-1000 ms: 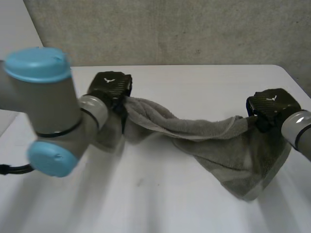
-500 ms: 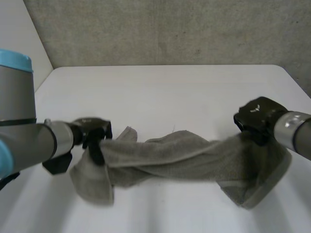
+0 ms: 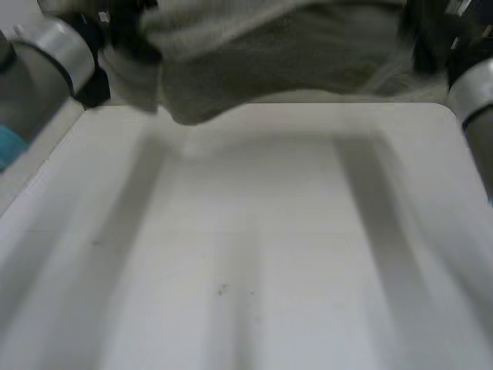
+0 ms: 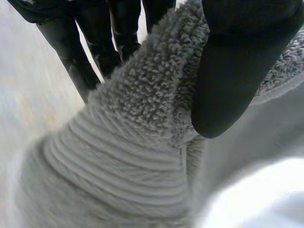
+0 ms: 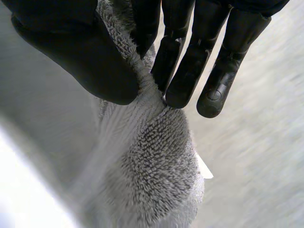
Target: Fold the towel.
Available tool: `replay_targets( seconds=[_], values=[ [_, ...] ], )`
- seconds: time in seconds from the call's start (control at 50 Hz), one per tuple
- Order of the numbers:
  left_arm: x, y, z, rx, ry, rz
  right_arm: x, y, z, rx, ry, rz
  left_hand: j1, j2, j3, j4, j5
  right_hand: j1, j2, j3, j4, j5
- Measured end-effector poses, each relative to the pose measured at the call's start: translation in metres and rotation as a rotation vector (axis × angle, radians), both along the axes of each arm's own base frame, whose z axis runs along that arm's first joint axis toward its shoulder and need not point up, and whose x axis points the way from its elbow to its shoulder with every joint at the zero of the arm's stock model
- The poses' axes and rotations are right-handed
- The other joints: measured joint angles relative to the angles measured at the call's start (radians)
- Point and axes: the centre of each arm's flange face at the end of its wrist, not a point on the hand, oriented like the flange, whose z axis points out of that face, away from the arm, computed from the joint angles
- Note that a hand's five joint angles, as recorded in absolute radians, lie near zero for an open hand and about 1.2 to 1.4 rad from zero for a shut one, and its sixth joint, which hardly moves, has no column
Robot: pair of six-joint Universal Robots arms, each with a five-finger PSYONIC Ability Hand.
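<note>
1. My left hand (image 4: 237, 71) is closed on the towel (image 4: 137, 137). The thumb presses the looped pile against my fingers (image 4: 85, 61) behind it, close to the ribbed band at that end.
2. My right hand (image 5: 80, 57) pinches the other end the same way, thumb on one side and fingers (image 5: 187, 71) on the other. The cloth is bunched between them, and a small white label (image 5: 204, 169) sticks out of the edge beyond my fingertips.
3. In the head view the towel hangs stretched between both hands, raised clear of the counter (image 3: 246, 247). Its lowest fold hides part of the counter's far edge towards the far left corner.
4. In the head view both hands and the towel's upper part are cut off. In the wrist views the cloth covers my palms, so I cannot tell how much of it lies inside each grasp.
</note>
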Motion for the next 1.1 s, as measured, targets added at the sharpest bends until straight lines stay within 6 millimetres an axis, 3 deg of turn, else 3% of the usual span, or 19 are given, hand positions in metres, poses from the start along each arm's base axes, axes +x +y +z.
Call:
replay_targets(
  seconds=[0.02, 0.1, 0.16, 0.2, 0.28, 0.34, 0.38, 0.42, 0.46, 0.56, 0.72, 0.88, 1.0, 1.1],
  values=[
    [0.0, 0.001, -0.006, 0.021, -0.008, -0.001, 0.0, 0.001, -0.008, 0.032, 0.016, 0.005, 0.0, 0.0, 0.0, 0.0, 0.0, 0.0, 0.0, 0.0, 0.0, 0.0],
    [0.004, 0.013, -0.081, 0.248, -0.123, -0.014, 0.001, 0.015, -0.072, 0.289, 0.157, 0.048, 0.0, 0.0, 0.0, 0.0, 0.0, 0.0, 0.0, 0.0, 0.0, 0.0],
    [0.007, 0.024, -0.122, 0.361, -0.204, -0.023, 0.0, 0.024, -0.11, 0.427, 0.244, 0.068, 0.0, 0.0, 0.0, 0.0, 0.0, 0.0, 0.0, 0.0, 0.0, 0.0],
    [0.012, 0.037, -0.156, 0.45, -0.279, -0.035, -0.002, 0.035, -0.147, 0.554, 0.33, 0.085, 0.0, 0.0, 0.0, 0.0, 0.0, 0.0, 0.0, 0.0, 0.0, 0.0],
    [0.019, 0.057, -0.199, 0.553, -0.379, -0.057, -0.007, 0.049, -0.185, 0.683, 0.419, 0.103, 0.0, 0.0, 0.0, 0.0, 0.0, 0.0, 0.0, 0.0, 0.0, 0.0],
    [0.02, 0.06, -0.205, 0.566, -0.393, -0.061, -0.009, 0.053, -0.193, 0.712, 0.438, 0.107, 0.0, 0.0, 0.0, 0.0, 0.0, 0.0, 0.0, 0.0, 0.0, 0.0],
    [0.025, 0.073, -0.222, 0.609, -0.434, -0.072, -0.015, 0.065, -0.207, 0.777, 0.477, 0.111, 0.0, 0.0, 0.0, 0.0, 0.0, 0.0, 0.0, 0.0, 0.0, 0.0],
    [0.027, 0.077, -0.223, 0.612, -0.438, -0.071, -0.017, 0.071, -0.206, 0.796, 0.485, 0.113, 0.0, 0.0, 0.0, 0.0, 0.0, -0.074, -0.064, -0.067, -0.052, -0.042],
    [0.029, 0.079, -0.22, 0.607, -0.435, -0.067, -0.019, 0.077, -0.201, 0.808, 0.485, 0.117, 0.0, 0.0, 0.0, 0.0, 0.0, -0.344, -0.302, -0.3, -0.289, -0.274],
    [0.035, 0.083, -0.206, 0.578, -0.418, -0.052, -0.022, 0.087, -0.182, 0.799, 0.461, 0.118, 0.0, 0.0, 0.0, 0.0, 0.0, -0.68, -0.587, -0.585, -0.589, -0.58],
    [0.037, 0.091, -0.191, 0.543, -0.403, -0.047, -0.029, 0.086, -0.137, 0.698, 0.352, 0.07, 0.0, 0.0, 0.0, 0.0, 0.0, -0.813, -0.699, -0.702, -0.704, -0.698],
    [0.04, 0.098, -0.184, 0.526, -0.398, -0.046, -0.028, 0.074, -0.11, 0.615, 0.298, 0.062, 0.0, 0.0, 0.0, 0.0, 0.0, -0.819, -0.706, -0.709, -0.709, -0.706],
    [0.041, 0.1, -0.184, 0.529, -0.399, -0.046, -0.022, 0.062, -0.11, 0.637, 0.305, 0.093, 0.0, 0.0, 0.0, 0.0, 0.0, -0.852, -0.734, -0.735, -0.738, -0.731],
    [0.041, 0.1, -0.184, 0.526, -0.398, -0.044, -0.014, 0.048, -0.126, 0.732, 0.327, 0.131, 0.0, 0.0, 0.0, 0.0, 0.0, -0.875, -0.754, -0.755, -0.758, -0.753]
  ],
)
